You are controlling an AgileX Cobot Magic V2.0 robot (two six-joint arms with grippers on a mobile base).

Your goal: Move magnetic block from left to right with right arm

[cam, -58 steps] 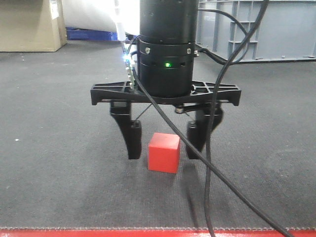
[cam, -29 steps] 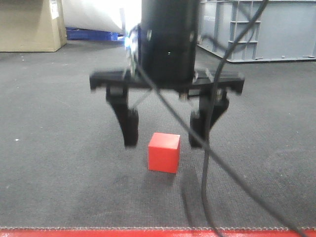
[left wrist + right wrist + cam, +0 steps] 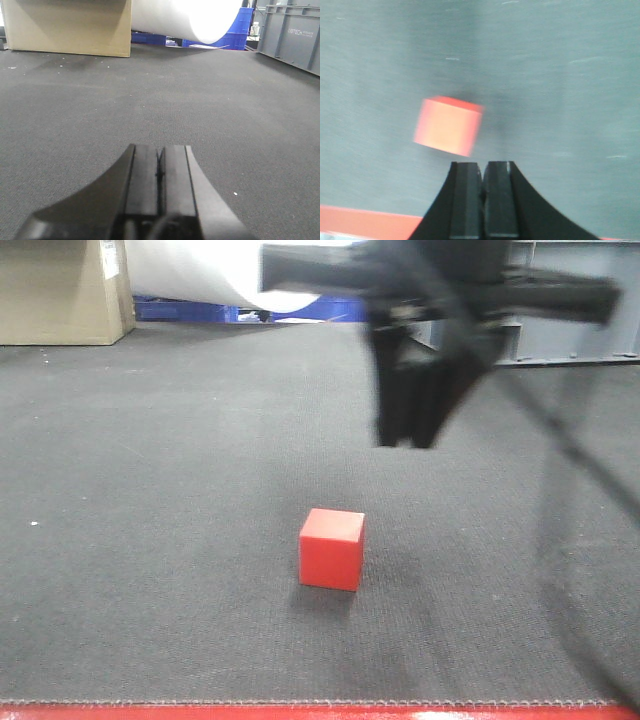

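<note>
Right gripper (image 3: 408, 440) raised clear of magnetic block (image 3: 332, 549), fingers together, holding nothing; release looks done, retreat next.

We see magnetic block (image 3: 331, 549) — smooth, matt red faces. Floor mat (image 3: 150, 490) — dark grey, rough woven carpet texture. Left gripper (image 3: 160, 172) fingers look matt black plastic. Box (image 3: 67, 25) looks plain brown cardboard. Crate (image 3: 292, 32) seems grey moulded plastic.

Right claw (image 3: 481, 172) raised, fingers pressed together; left claw (image 3: 159, 167) likewise closed.
</note>
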